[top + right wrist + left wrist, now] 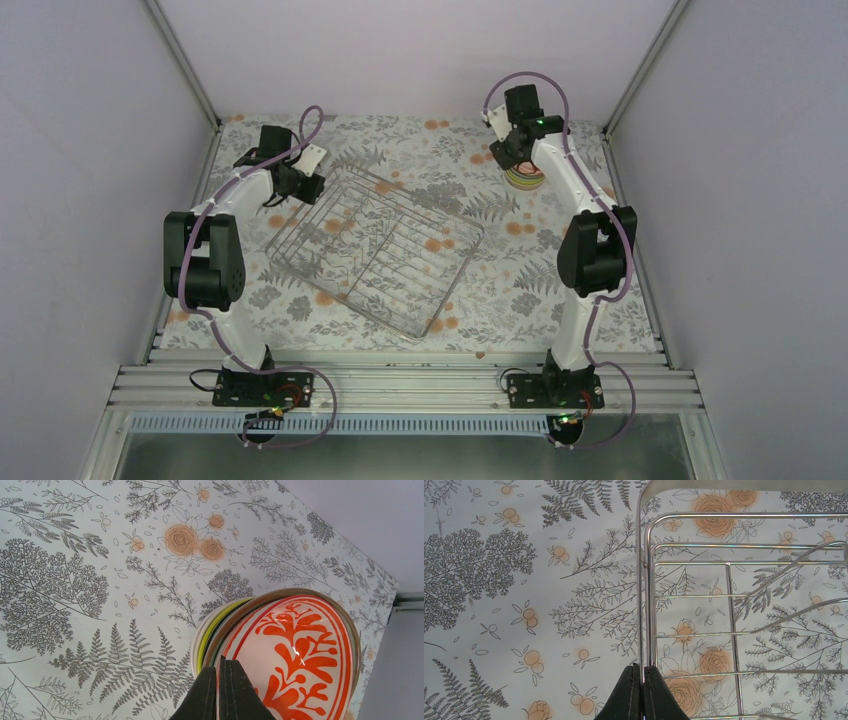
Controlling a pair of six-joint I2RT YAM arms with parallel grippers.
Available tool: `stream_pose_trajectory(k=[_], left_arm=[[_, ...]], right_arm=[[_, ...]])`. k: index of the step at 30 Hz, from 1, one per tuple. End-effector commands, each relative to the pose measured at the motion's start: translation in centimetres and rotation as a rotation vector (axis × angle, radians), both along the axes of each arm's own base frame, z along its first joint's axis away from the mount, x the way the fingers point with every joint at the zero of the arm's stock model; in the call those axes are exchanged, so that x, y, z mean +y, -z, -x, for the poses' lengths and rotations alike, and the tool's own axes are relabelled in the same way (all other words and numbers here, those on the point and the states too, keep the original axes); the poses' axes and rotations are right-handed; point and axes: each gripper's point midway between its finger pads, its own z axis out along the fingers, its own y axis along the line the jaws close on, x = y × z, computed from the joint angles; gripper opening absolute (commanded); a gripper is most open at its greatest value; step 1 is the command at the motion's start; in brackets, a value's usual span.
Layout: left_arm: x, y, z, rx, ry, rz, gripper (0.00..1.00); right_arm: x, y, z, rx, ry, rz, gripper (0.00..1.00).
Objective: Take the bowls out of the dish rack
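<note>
The silver wire dish rack (375, 250) lies in the middle of the table with no bowl in it. My left gripper (300, 185) is shut on its far-left rim wire (642, 580), which runs between the fingertips in the left wrist view (643, 669). The bowls stand nested in a stack (524, 178) at the far right. The white bowl with orange-red pattern (295, 655) is on top. The yellow-green bowl's rim (210, 632) and a pale outer rim (195, 647) show under it. My right gripper (218, 666) is shut on the white bowl's near rim.
The floral tablecloth (520, 290) covers the table. Grey walls with metal corner posts (185, 60) close in the left, back and right sides. The bowl stack stands near the right wall and the back right corner.
</note>
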Motion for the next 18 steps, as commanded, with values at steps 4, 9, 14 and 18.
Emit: stream_pose_trajectory(k=[4,9,14,18], left_arm=[[-0.3,1.6,2.2,0.103,-0.008,0.033,0.02],[-0.3,1.6,2.2,0.104,-0.008,0.031,0.02],[-0.3,1.5,2.2,0.102,-0.008,0.032,0.02],[-0.2,1.5,2.3,0.103,-0.008,0.03,0.02]], right_arm=[[-1.3,-1.1,-0.4,-0.043,0.042,0.003,0.04],[-1.7,-0.3,-0.3,-0.026,0.044,0.004,0.04],[-1.7,0.8,-0.4,-0.002,0.042,-0.005,0.04],[-1.5,0.9,-0.4,0.004,0.042,-0.011,0.04]])
